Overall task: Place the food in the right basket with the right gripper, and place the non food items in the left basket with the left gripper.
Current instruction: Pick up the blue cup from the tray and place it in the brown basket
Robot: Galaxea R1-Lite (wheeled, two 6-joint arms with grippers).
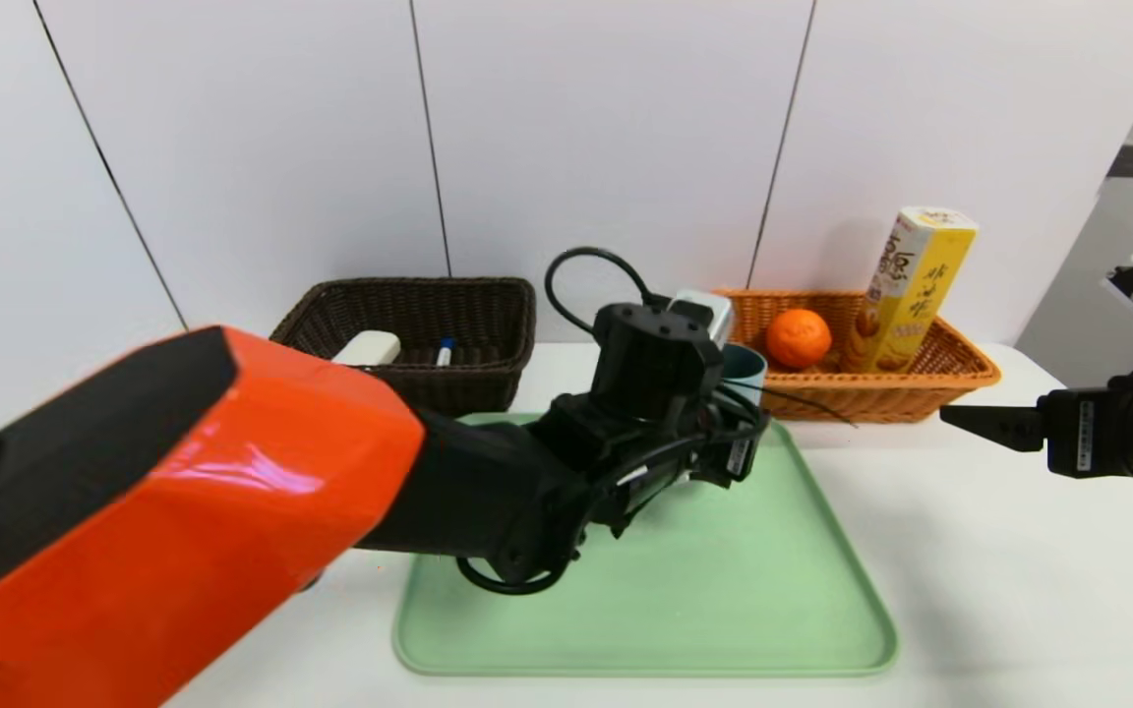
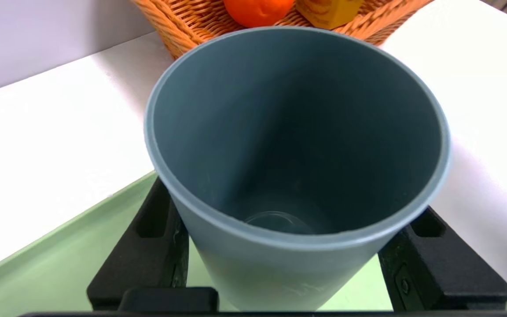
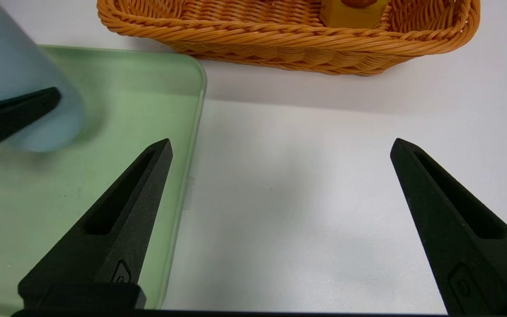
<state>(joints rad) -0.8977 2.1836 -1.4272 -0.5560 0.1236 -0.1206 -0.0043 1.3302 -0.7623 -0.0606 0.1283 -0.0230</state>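
Left wrist view: left gripper (image 2: 282,246) clamps the blue cup (image 2: 297,273) over the green tray (image 1: 724,590) — keep it upright, lift clear, then carry to the dark basket (image 1: 521,339). Right gripper (image 3: 282,147) idles beside the tray, fingers wide.

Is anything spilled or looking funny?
I see nothing spilled. One funny thing: the yellow box pokes up and leans in the orange basket, probably because it's too tall to fit inside.

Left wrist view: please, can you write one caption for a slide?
Blue-grey cup between the black fingers of the left gripper, over the green tray.
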